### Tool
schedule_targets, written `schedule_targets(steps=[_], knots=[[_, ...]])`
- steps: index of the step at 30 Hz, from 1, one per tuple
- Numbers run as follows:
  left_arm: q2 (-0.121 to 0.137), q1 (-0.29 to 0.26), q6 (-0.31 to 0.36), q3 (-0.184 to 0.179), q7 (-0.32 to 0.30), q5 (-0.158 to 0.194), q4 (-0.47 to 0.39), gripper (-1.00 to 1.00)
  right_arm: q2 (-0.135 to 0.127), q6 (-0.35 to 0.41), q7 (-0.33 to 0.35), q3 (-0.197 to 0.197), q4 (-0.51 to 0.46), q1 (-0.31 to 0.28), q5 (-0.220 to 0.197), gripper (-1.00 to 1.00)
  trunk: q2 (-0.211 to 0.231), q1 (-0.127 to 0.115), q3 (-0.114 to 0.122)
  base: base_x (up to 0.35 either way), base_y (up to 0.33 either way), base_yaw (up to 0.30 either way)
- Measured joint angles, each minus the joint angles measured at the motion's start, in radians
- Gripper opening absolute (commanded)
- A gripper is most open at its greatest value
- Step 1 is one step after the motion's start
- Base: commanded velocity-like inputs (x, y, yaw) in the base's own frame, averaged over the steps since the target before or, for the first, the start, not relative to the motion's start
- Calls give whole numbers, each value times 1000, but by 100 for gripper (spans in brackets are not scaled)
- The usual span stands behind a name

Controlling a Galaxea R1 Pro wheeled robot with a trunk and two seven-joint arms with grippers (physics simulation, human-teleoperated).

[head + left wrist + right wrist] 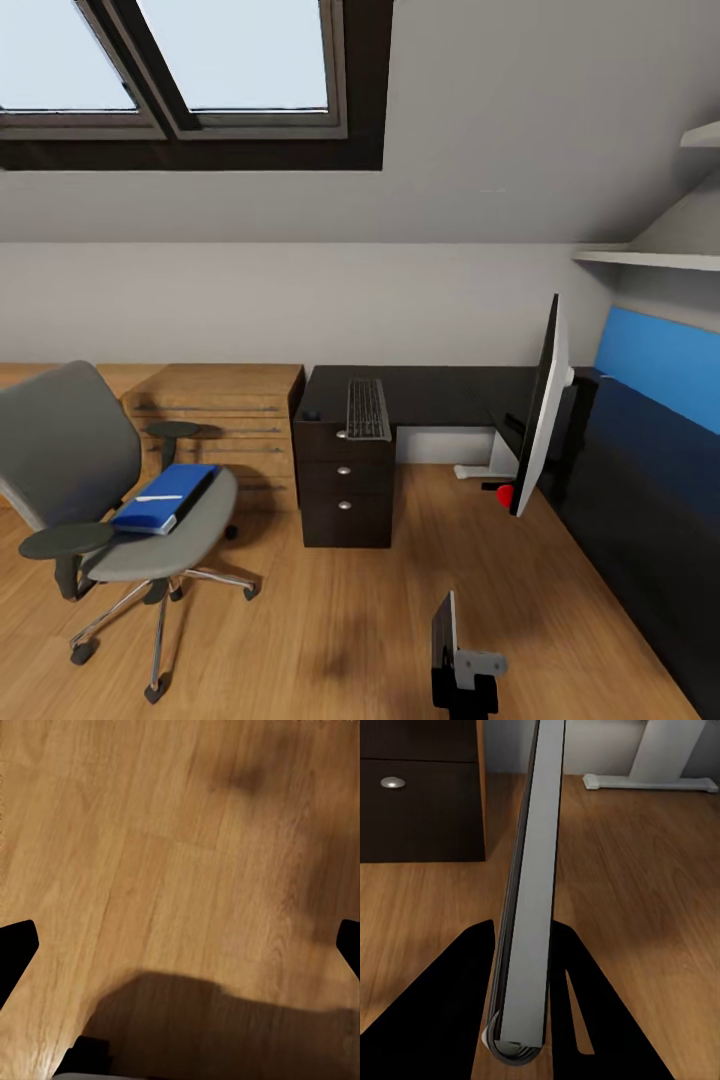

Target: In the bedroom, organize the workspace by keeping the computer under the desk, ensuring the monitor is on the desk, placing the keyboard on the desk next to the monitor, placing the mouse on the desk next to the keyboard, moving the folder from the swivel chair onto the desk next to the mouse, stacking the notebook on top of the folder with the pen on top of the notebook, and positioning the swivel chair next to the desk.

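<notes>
Evidently right jaws (pixel 525 952) clamped a thin panel (pixel 536 832) edge-on between them, probably for carrying; left jaws (pixel 180 945) wide, floor (pixel 150 832) beyond.

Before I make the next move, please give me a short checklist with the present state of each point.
1. Left pincer free: ok; open above bare wooden floor.
2. Right pincer free: not ok; closed on a thin grey panel.
3. Folder on the desk: not ok; it lies flat on the seat of the swivel chair.
4. Keyboard on the desk: ok; it lies above the drawers.
5. Monitor standing on the desk: cannot tell; seen edge-on, base hidden.
</notes>
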Motion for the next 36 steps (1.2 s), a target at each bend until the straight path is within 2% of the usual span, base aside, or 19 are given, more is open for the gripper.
schedule_targets(steps=[6,8,9,11,13,16,28,36], knots=[[0,0,0,1,0,0,0,100,3,-6,0,0,0,0,-2,-100,42,-23,19,0,0,0],[-1,0,-5,1,-1,0,-3,100,3,-31,0,0,0,0,-1,-100,56,-31,25,3,0,0],[-1,0,-102,0,-3,1,-5,100,2,-51,0,0,1,0,-1,-100,63,-34,28,39,0,0],[-1,0,-150,0,-4,2,-5,100,2,-55,0,0,1,0,-3,-100,77,-42,34,120,0,0],[-2,0,-170,0,-5,1,-5,100,2,-56,0,0,2,0,-3,-100,91,-50,41,197,0,0],[-2,0,-175,1,-6,1,-4,100,2,-56,0,0,2,0,-3,-100,112,-62,50,224,0,0],[-2,0,-179,-5,-6,1,-3,100,2,-57,0,0,2,0,-2,-100,112,-62,50,75,7,0],[-2,0,-179,-5,-7,1,-4,100,2,-57,0,0,12,0,-3,-100,112,-62,50,196,164,0]])
